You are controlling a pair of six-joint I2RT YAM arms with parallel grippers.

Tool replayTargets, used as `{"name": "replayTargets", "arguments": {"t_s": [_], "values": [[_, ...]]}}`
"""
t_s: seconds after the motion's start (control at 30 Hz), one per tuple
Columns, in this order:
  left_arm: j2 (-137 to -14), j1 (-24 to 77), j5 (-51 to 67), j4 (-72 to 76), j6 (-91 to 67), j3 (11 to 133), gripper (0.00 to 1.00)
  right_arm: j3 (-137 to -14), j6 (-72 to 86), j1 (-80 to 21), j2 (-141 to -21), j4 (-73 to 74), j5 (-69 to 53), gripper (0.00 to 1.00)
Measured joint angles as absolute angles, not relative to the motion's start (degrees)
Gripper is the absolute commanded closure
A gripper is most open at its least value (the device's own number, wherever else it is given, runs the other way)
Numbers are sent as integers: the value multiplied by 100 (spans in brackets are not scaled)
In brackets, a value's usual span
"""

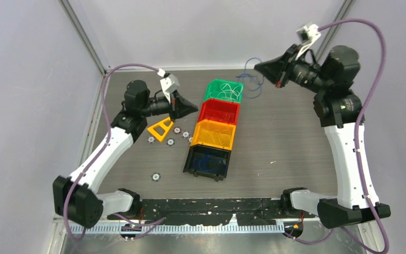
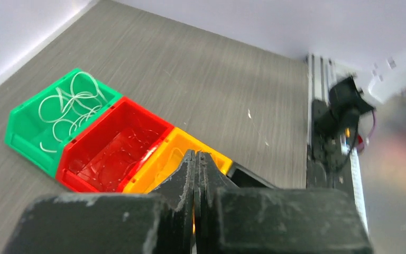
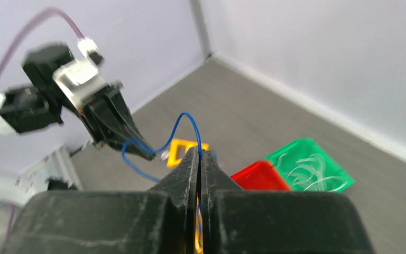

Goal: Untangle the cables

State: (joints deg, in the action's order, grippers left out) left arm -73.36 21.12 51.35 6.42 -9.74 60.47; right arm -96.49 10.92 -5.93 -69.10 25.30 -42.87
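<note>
Glossy plastic red bin (image 2: pixel 111 153); matt wood-grain table (image 2: pixel 201 79); left fingers (image 2: pixel 182 182) of scuffed, rough black plastic.

I log: white-shelled, black-jointed left arm (image 1: pixel 108 151) at 8 o'clock, right arm (image 1: pixel 349 153) at 4; thick purple hoses (image 1: pixel 372 90), white wrist camera blocks (image 1: pixel 169 83), black wedge fingers (image 2: pixel 185 180).

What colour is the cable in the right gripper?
Blue. The cable pinched in the right gripper shows best in the right wrist view.
</note>
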Motion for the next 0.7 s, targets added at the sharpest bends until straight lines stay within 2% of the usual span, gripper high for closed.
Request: {"name": "replayTargets", "arguments": {"t_s": [0.17,0.2,0.27,0.47,0.57,0.7], "values": [[-6329,2440,5424,-1013,1002,6005,100,-8661,784,-1586,-6790,2646,-4362,95],[-6202,2495,5463,-1273,1295,5959,92,-8431,679,-1802,-6807,2755,-4364,95],[-6014,2502,5481,-1649,1699,5795,69,-8171,467,-2080,-6873,2969,-4364,94],[-5511,2217,5028,-2040,1911,5133,26,-7905,-252,-2659,-6989,3345,-4204,95],[-5295,1994,4703,-2161,1861,5028,14,-7745,-604,-2954,-6987,3398,-4123,95],[-5177,1610,4335,-2171,1747,4980,10,-7378,-985,-3247,-6987,3487,-4047,95]]}}
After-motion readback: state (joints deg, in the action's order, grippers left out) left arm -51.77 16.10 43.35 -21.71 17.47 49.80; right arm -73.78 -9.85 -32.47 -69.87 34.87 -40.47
